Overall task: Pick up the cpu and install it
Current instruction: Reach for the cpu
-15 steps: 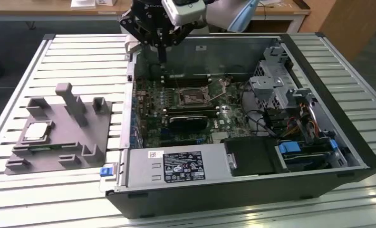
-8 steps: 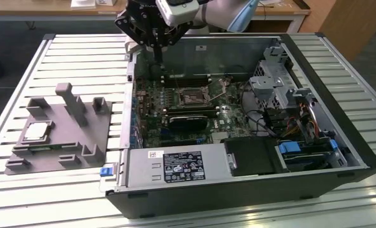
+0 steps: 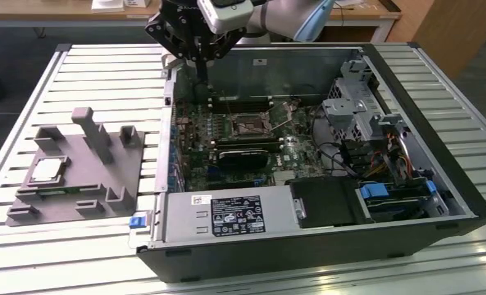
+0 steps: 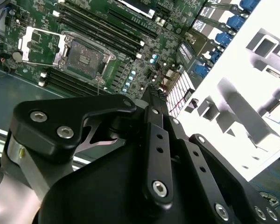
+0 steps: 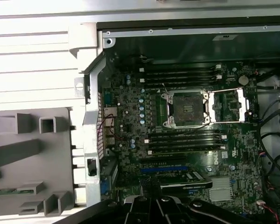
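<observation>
Pincer: the gripper (image 3: 201,78) hangs over the back-left corner of the open computer case (image 3: 308,252), fingers clenched together with nothing between them, tips pointing down.
Cpu: the cpu (image 3: 48,169) lies flat, silver top up, in its seat on the grey tray (image 3: 91,177), outside the case on the slatted table (image 3: 103,74).
Bearing: in the exterior view, the cpu sits at about 8 o'clock from the fingertips, well apart, with the case wall between the 2.
Axis: the chip looks nearly square, so no long axis stands out; its edges run roughly parallel to the tray's edges.
Socket: the socket (image 3: 249,127) on the green circuit board (image 3: 195,157) lies at about 5 o'clock from the fingertips and nearer than the chip; in the first wrist view its frame is swung open and its bed is bare.
Arm: only 1 arm works here.
Progress: by my reading the pick has not begun, since the chip is untouched on the tray.
</observation>
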`<action>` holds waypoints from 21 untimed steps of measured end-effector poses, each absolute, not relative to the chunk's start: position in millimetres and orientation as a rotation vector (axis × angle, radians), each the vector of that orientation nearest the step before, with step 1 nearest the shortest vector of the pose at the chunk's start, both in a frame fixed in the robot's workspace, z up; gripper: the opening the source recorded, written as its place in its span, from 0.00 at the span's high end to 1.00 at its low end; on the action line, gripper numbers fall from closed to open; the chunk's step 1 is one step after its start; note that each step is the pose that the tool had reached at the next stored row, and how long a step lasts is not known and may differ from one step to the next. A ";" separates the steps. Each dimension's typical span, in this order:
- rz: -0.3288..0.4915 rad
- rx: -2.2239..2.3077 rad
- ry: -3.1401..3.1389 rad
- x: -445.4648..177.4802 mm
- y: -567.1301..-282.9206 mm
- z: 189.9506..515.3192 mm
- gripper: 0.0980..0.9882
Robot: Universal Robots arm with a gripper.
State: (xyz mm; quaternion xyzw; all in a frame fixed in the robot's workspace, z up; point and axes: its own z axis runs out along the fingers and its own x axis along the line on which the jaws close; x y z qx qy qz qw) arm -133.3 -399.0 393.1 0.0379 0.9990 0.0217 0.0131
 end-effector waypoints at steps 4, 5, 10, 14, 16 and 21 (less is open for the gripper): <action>0.068 0.118 3.112 -135.8 -398.9 393.1 0.99; 0.068 0.118 3.112 -136.4 -398.9 393.1 0.99; 0.068 0.118 3.112 -142.0 -397.8 393.1 0.99; 0.067 0.118 3.113 -147.1 -396.7 393.2 0.99; 0.067 0.118 3.113 -150.8 -396.6 393.2 0.99; 0.068 0.118 3.112 -159.3 -396.4 393.0 0.99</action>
